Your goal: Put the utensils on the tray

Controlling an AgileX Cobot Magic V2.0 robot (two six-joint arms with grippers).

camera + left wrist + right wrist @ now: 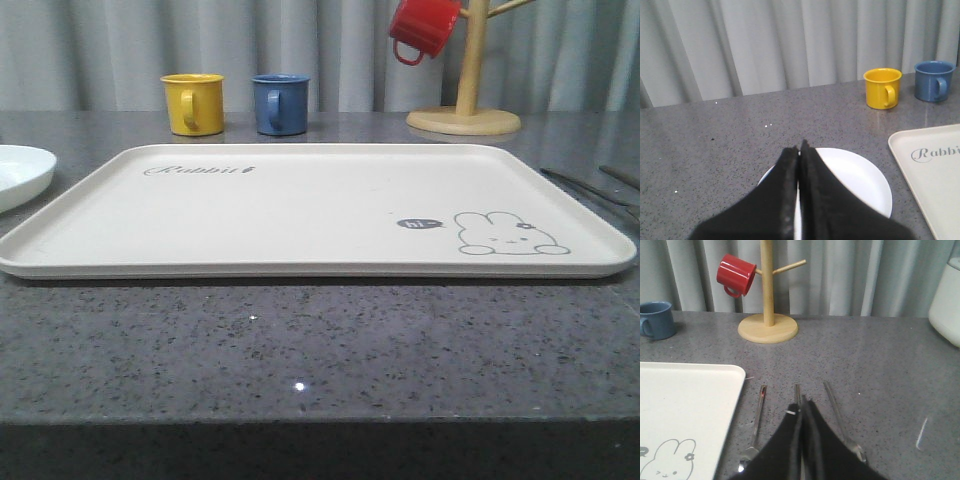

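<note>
The cream tray [300, 215] with the bunny drawing lies bare in the middle of the counter; its corners show as tray [932, 172] and tray [685, 405]. Three slim steel utensils lie side by side on the counter just right of it, seen as thin bars [592, 187]. One has a widened end [758, 412], a narrow middle one [797, 391] runs under my fingers, and a spoon [839, 417] ends in an oval bowl. My right gripper [802, 402] hovers shut above the middle one, holding nothing. My left gripper [800, 148] is shut and empty over the round white plate [860, 180].
The white plate [20, 172] sits left of the tray. Behind the tray stand a yellow mug [193, 103] and a blue mug [280, 103]. A wooden mug tree [465, 115] carrying a red mug [422, 27] stands back right. A white appliance [947, 295] is at the far right.
</note>
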